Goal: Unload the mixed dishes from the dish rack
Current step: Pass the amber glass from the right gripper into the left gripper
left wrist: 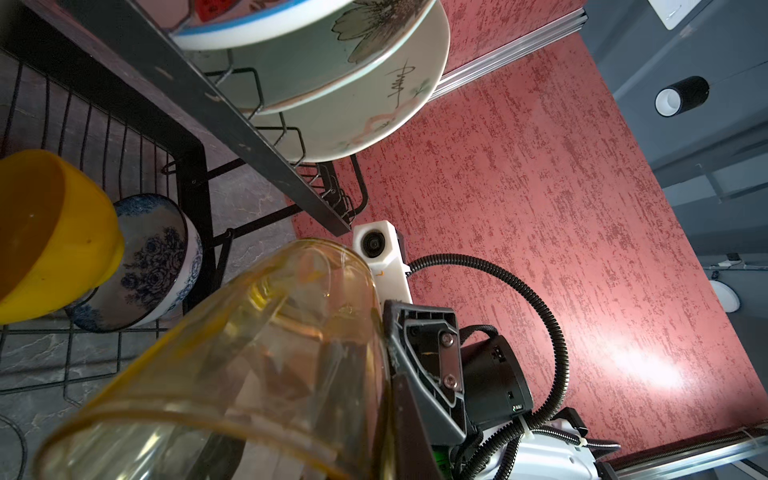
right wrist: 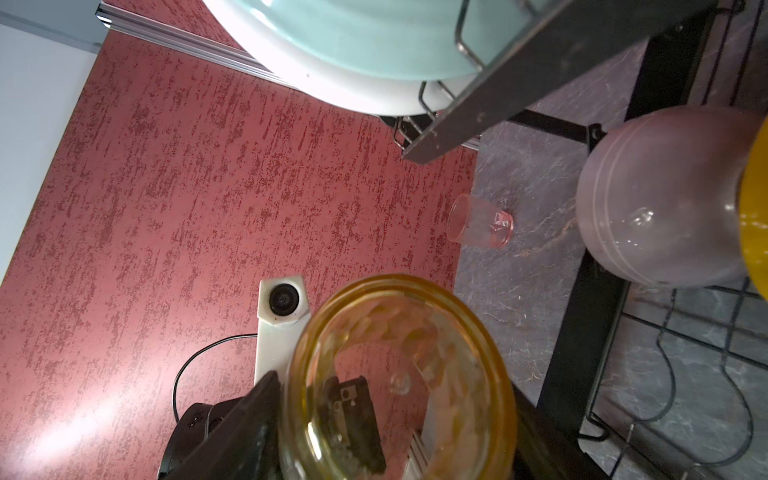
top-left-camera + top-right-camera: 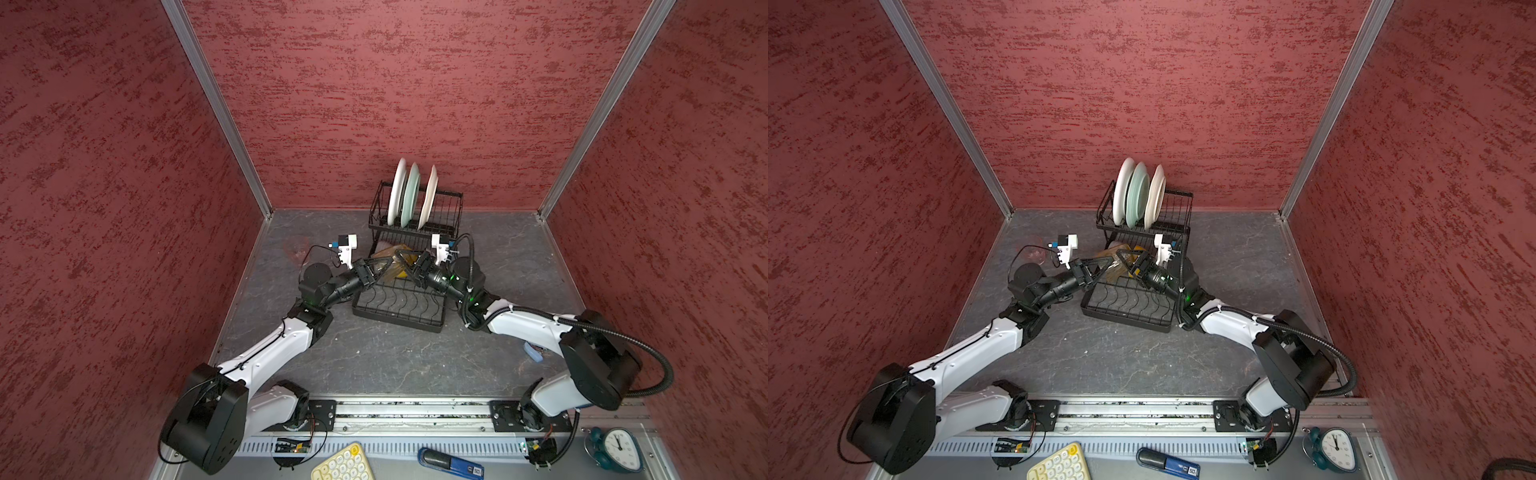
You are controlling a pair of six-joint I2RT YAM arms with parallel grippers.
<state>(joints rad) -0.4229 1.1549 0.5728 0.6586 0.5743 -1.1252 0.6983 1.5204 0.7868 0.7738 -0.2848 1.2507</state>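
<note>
Both grippers are on the amber tumbler (image 1: 232, 353), mid-air over the rack's (image 3: 399, 322) low tray.

Left gripper (image 3: 386, 264): clamped tight. It looks pinched on the tumbler wall at the mouth end. In the left wrist view the open rim faces the camera, and a finger shows through the plastic.

Right gripper (image 3: 402, 259): jaws wide, closed around the tumbler body from the base end. In the right wrist view its fingers (image 2: 245, 419) sit on either side of the tumbler, touching it.

The two sets of tips point at each other with the tumbler between them. It lies roughly on its side, clear of the tray wires.

Relative to the grippers:
- The tray's wavy dividers are directly below, with nothing in the near slots.
- Just past the tips, under the raised basket, are the yellow bowl (image 1: 54, 237), the blue bowl (image 1: 158, 262) and the lilac bowl (image 2: 656, 199). They stand on edge side by side, with yellow in the middle.
- Above and beyond, upright in the basket slots, are the white plate (image 3: 398, 191), the green plate (image 3: 412, 195) and the cream plate (image 3: 430, 197).
- The pink tumbler (image 2: 480, 222) is on the table outside the rack, on the left gripper's outer side and well apart from it.
</note>
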